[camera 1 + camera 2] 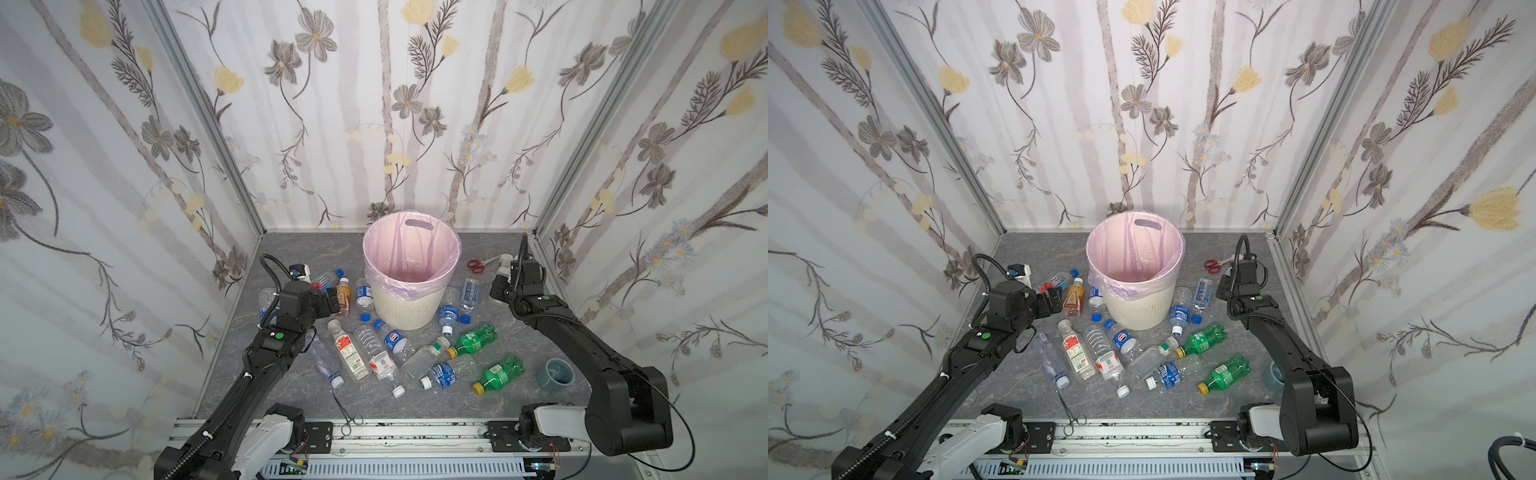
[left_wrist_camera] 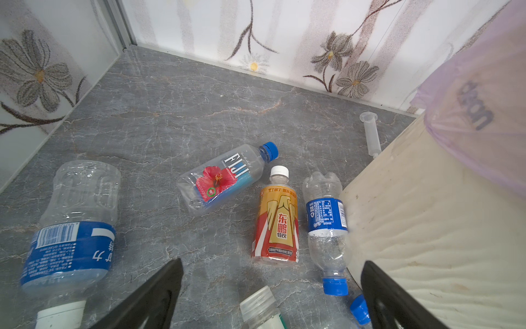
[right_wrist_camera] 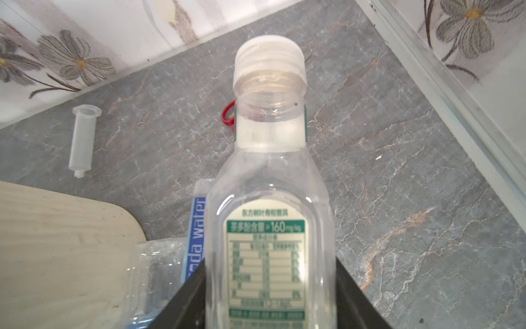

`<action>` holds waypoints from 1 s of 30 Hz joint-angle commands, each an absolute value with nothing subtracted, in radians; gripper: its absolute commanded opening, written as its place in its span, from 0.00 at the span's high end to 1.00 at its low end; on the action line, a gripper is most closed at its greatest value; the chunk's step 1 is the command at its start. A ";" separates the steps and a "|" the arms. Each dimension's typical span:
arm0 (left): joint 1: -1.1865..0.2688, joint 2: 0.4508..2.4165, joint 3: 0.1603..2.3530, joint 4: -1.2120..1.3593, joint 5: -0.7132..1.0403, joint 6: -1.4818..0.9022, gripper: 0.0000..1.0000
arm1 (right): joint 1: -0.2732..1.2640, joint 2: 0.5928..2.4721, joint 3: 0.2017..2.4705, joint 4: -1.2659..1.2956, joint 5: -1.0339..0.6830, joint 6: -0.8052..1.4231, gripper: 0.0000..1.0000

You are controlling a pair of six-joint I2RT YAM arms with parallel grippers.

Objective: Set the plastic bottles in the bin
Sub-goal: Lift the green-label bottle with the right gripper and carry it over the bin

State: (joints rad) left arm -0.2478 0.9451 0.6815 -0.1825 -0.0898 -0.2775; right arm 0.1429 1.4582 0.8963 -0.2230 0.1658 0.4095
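Right wrist view shows you the right gripper [image 3: 269, 267] clamped on a clear bottle [image 3: 269, 182] with a white cap. Its green-and-white label reads "160 mg/kg"; the Chinese print beside it reads 茶多酚含量. Just beside it lies a soda bottle [image 3: 196, 236], lettered "soda water" on a blue strip, next to the bin [image 3: 57, 242]. Your left gripper [image 2: 271, 263] hangs wide open, holding nothing, above three bottles left of the bin: a FIJI bottle [image 2: 225, 176] with a red flower, an orange bottle [image 2: 277, 222] marked 东鹏特饮, and a blue-labelled bottle [image 2: 326, 216] touching the bin's wall. In both top views more bottles lie scattered on the table [image 1: 415, 407] in front of the bin, among them a Pepsi bottle [image 1: 395, 340] and two green bottles [image 1: 473, 338].
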 commanded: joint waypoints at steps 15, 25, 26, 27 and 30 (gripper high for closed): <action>-0.248 0.921 0.674 -0.170 -0.086 -0.278 0.00 | 0.365 1.358 1.274 -0.402 0.118 0.284 0.50; -0.248 0.914 0.675 -0.169 -0.071 -0.279 0.00 | 0.467 1.397 1.426 -0.374 0.012 0.278 0.50; -0.248 0.914 0.675 -0.168 -0.072 -0.279 0.00 | 0.478 1.407 1.439 -0.376 0.004 0.276 0.50; -0.248 0.914 0.675 -0.169 -0.071 -0.279 0.00 | 0.493 1.420 1.455 -0.379 0.002 0.273 0.50; -0.248 0.916 0.674 -0.167 -0.067 -0.279 0.00 | 0.537 1.456 1.480 -0.378 0.005 0.267 0.50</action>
